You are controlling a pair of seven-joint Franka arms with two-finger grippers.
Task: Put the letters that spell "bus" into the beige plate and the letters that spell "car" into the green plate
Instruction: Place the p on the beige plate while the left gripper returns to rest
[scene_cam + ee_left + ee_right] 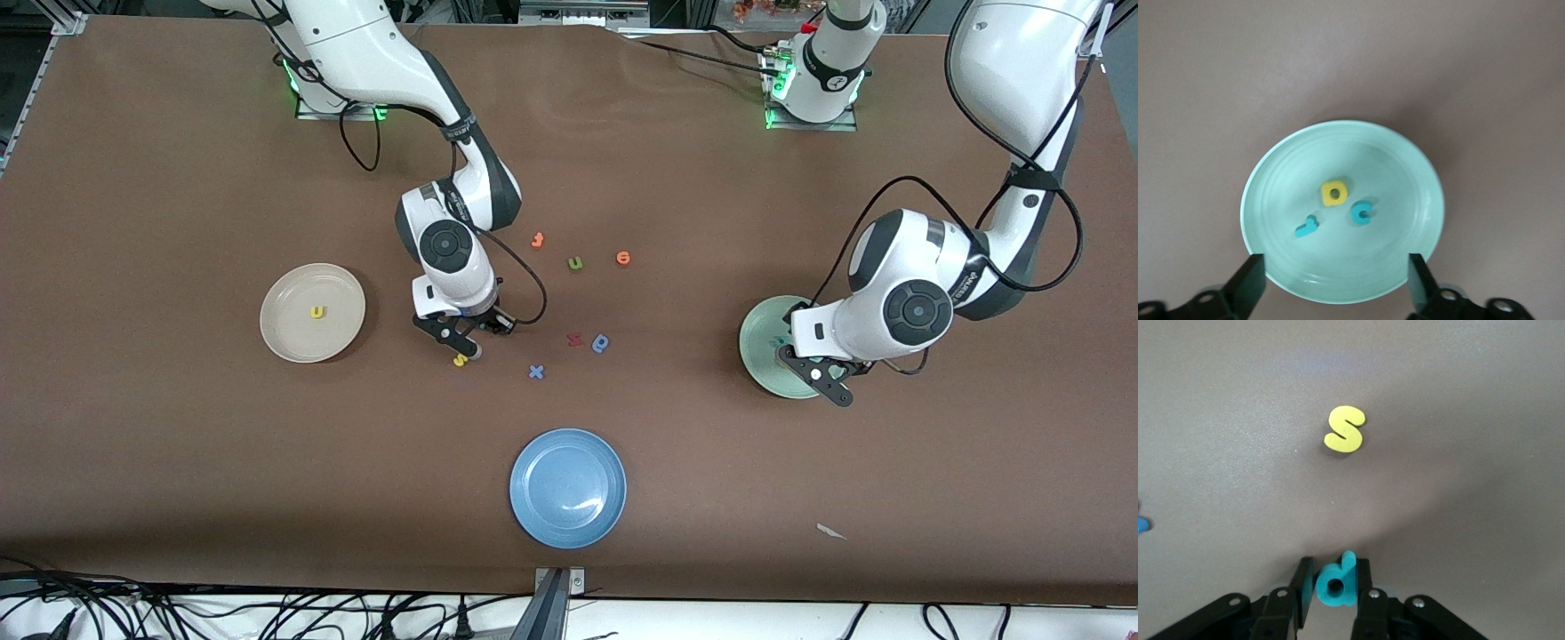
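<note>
- the left gripper [822,373] hangs over the green plate [763,342], which sits toward the left arm's end of the table; its fingers [1248,287] are spread wide and hold nothing.
- in that plate lie the yellow a [1334,193], the teal c [1361,213] and the teal r [1307,227], close together near its middle, all clear of the fingers.
- the right gripper [464,342] is low over the table between the beige plate [293,333] and the loose letters; its fingers [1363,583] pinch the teal d [1336,582] between them.
- the yellow s [1345,429] lies flat on the table just beside that gripper's tips, not touching them.
- the yellow u [317,311] lies in the beige plate, near its middle, toward the right arm's end of the table.
- loose on the table between the two arms: an orange letter [537,240], a green u [575,263], another orange letter [623,258], a red letter [574,339], a blue round letter [601,343] and a blue x [536,372].
- the blue plate [533,511] sits nearer the front camera than all the letters.
</note>
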